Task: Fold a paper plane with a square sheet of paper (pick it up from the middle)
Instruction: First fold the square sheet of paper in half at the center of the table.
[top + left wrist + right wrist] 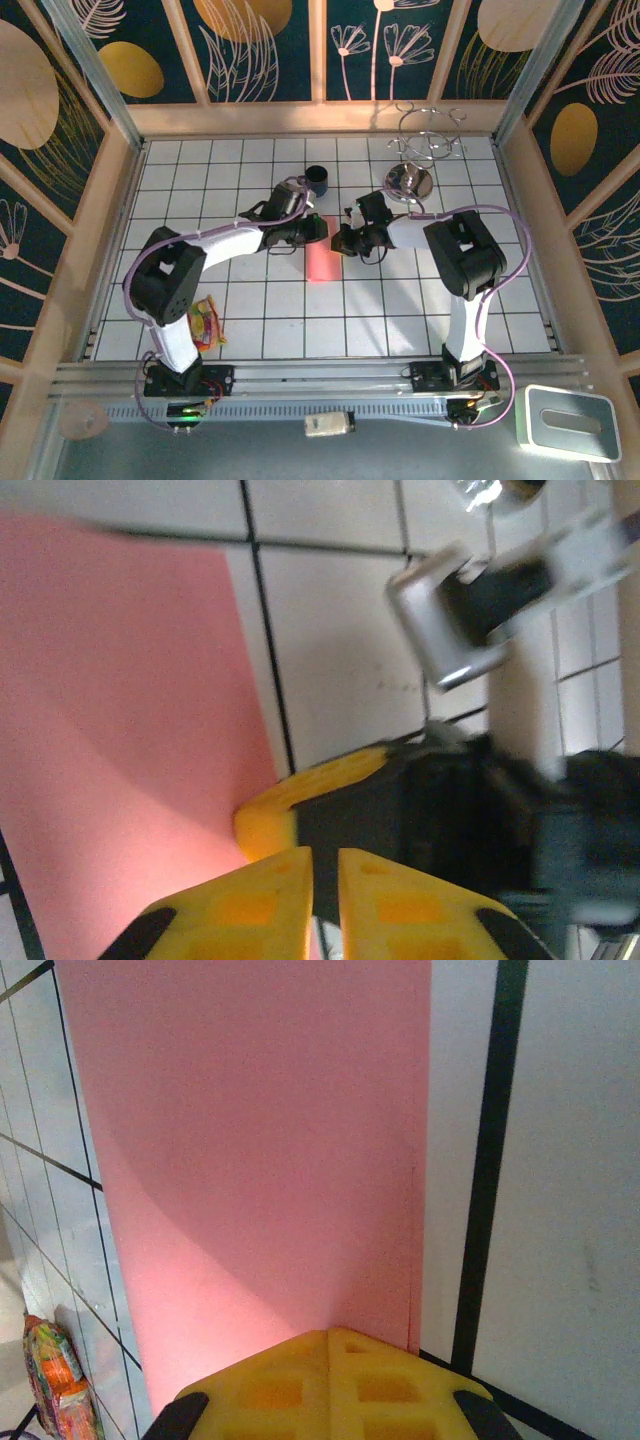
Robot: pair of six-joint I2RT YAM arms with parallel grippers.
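Pink-red paper plane, a flat folded strip at the centre of the table, was flanked by the left gripper, jaws nearly together at its edge, and the right gripper, closed tight, apparently to press the fold flat.

Paper on table ctr, cup behind, packet front-left

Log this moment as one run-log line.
stage: mid-fold | pink paper: folded into narrow strip | left pincer: closed at paper's edge | right pincer: shut at paper's long right edge
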